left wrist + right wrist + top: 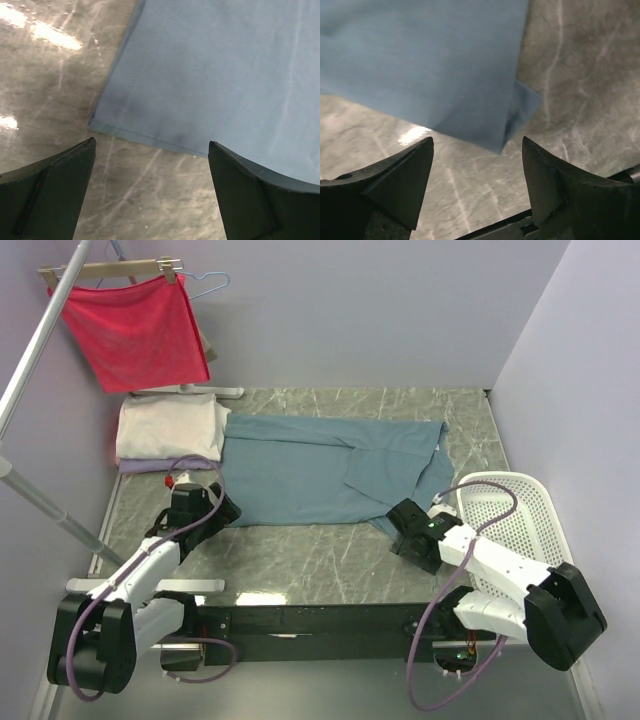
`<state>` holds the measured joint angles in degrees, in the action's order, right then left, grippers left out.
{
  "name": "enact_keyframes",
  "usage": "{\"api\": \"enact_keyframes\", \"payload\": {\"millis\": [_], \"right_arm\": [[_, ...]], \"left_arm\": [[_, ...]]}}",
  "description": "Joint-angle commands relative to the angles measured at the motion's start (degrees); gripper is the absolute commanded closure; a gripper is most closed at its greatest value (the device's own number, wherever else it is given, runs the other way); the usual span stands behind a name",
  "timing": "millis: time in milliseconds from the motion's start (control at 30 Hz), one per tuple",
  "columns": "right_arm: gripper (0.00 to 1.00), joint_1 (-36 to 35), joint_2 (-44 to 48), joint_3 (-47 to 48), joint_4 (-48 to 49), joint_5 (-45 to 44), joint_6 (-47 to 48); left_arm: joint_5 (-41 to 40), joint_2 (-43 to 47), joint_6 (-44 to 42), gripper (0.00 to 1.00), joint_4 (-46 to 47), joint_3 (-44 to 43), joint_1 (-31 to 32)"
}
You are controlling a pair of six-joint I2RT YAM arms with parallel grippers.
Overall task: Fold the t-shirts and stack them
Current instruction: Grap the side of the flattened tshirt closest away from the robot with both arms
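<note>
The soft dusty-blue cotton t-shirt point(320, 475) is lying spread out in the middle of the grey marble table point(300, 565), with its long side running from left to right. It is looking partly folded, because a flap is lying across its right half. The cloth is looking thin, light and floppy, so I think it is going to sag when it is lifted. It may also slide a little on the shiny stone. The best places to pinch it are probably the two near corners, right at the hem.

The left gripper point(150, 145) is hanging right by the shirt's near left corner. Its jaws are wide apart and nothing is between them. The right gripper point(477, 142) is hanging by the near right corner, where a small doubled bit of cloth is sticking out. Its jaws are apart and empty too.

Near the far left corner of the table, a folded cream-white t-shirt point(168, 428) is sitting on a folded pale lavender t-shirt point(150, 466), just beside the blue one. Behind them, a red cloth point(135, 330) is hanging on a wooden hanger point(110, 270). A white plastic basket point(510, 510) is sitting at the table's right edge.
</note>
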<state>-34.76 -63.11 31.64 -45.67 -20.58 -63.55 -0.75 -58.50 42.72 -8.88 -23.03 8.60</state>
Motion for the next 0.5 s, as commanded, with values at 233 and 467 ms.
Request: {"api": "enact_keyframes", "payload": {"millis": [233, 467], "right_arm": [[0.30, -1.62, -6.40, 3.08, -0.74, -7.54, -2.73], [0.49, -1.54, -11.41, 5.01, 1.46, -8.78, 0.35]], "left_arm": [[1.81, -1.00, -1.23, 0.01, 6.86, 0.79, -3.33], [3.65, -2.23, -1.94, 0.21, 8.18, 0.70, -4.03]]}}
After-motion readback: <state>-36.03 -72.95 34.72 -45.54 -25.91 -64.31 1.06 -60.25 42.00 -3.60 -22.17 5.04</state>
